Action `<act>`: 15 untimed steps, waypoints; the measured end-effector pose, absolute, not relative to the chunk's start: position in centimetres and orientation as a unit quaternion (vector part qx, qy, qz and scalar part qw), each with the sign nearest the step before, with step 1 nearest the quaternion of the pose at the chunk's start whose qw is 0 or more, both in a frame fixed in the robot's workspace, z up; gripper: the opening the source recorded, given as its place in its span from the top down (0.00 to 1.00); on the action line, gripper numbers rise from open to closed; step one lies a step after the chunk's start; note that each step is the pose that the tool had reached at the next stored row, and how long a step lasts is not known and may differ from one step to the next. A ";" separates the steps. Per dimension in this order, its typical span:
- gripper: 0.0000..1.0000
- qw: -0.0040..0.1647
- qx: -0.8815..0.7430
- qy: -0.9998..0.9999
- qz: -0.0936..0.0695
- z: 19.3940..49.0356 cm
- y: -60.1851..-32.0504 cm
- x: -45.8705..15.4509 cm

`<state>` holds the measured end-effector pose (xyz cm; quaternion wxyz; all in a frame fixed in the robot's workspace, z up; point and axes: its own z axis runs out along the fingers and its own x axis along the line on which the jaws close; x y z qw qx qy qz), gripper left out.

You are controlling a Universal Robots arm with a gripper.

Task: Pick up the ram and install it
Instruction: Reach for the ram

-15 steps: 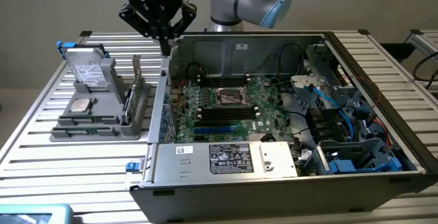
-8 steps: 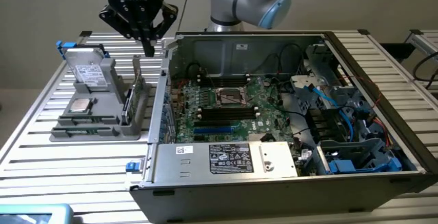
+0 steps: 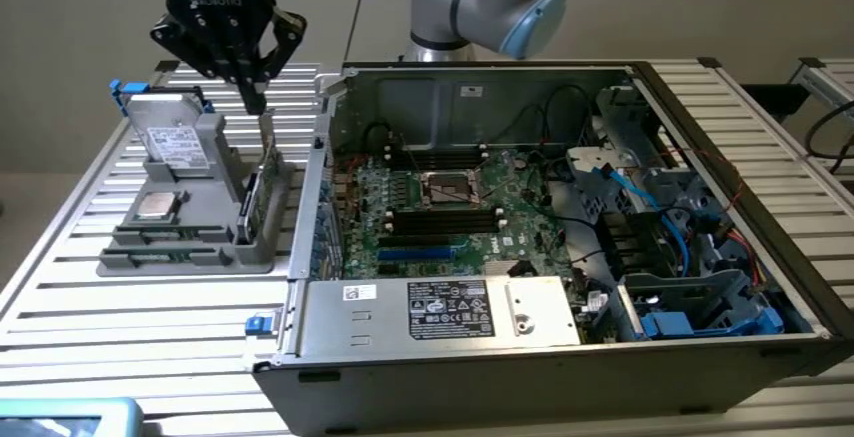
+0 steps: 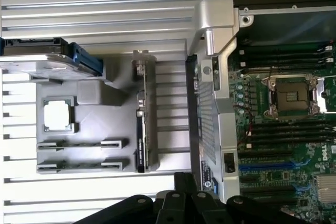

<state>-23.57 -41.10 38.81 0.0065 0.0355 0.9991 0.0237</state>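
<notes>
Two thin green ram sticks (image 3: 171,241) (image 4: 81,144) stand on edge in the front slots of the grey parts tray (image 3: 200,257) (image 4: 94,119). My gripper (image 3: 255,105) (image 4: 184,181) hangs above the tray's far side, beside the upright green expansion card (image 3: 267,182) (image 4: 142,129). It is shut with nothing between its fingers, well apart from the ram. The open computer case (image 3: 561,337) lies on the exterior view's right, with the motherboard (image 3: 447,202) (image 4: 294,156) and its dark memory slots (image 3: 441,220) (image 4: 286,129) in view.
The tray also holds a hard drive (image 3: 174,142) (image 4: 37,64) and a square silver processor (image 3: 158,205) (image 4: 56,115). Cables and blue drive brackets (image 3: 694,307) crowd the case's right side. The slatted metal table (image 3: 120,337) spreads in front of the tray.
</notes>
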 end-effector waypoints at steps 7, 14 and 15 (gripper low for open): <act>0.89 0.006 0.036 0.999 0.023 38.2 -41.4 -25.6; 0.89 0.005 0.035 0.999 0.023 37.6 -42.4 -27.4; 0.89 0.005 0.036 0.999 0.023 37.4 -42.5 -27.7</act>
